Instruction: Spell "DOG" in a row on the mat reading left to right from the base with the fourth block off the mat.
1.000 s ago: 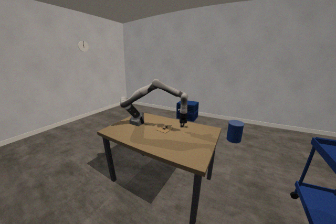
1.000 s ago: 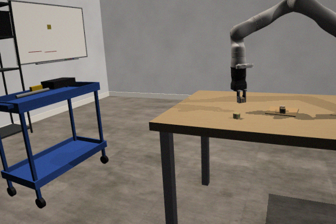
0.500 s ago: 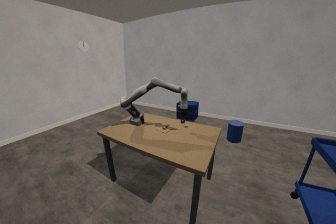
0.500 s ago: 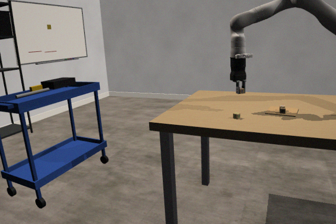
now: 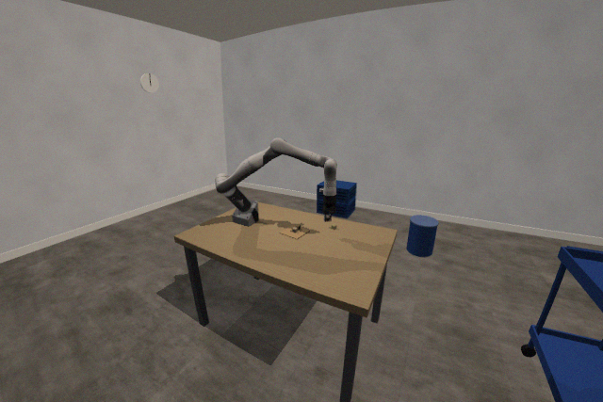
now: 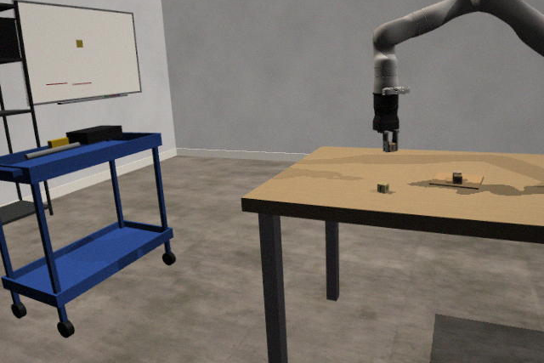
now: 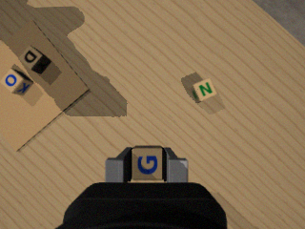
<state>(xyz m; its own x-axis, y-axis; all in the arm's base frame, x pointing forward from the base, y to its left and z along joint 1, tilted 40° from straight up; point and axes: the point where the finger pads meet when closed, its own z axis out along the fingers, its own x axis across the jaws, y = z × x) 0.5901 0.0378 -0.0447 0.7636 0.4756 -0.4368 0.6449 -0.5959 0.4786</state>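
Note:
My gripper (image 5: 327, 218) (image 6: 390, 146) is shut on the G block (image 7: 148, 163), held well above the table; its blue G faces the wrist camera, turned sideways in that view. The mat (image 5: 297, 235) (image 6: 473, 179) (image 7: 40, 114) lies flat, at the left in the wrist view. On it stand the black-lettered D block (image 7: 30, 57) and the blue-lettered O block (image 7: 11, 80), close together with a small gap, letters up. In the exterior view they overlap. The green-lettered N block (image 6: 382, 188) (image 7: 205, 89) lies off the mat on the table, letter up.
The wooden table (image 5: 272, 251) (image 6: 342, 196) carries the robot's base (image 5: 245, 216) at its far left in the top view. A table edge crosses the upper right of the wrist view. Arm shadows fall over the mat. A blue cart (image 6: 100, 258) stands apart from the table.

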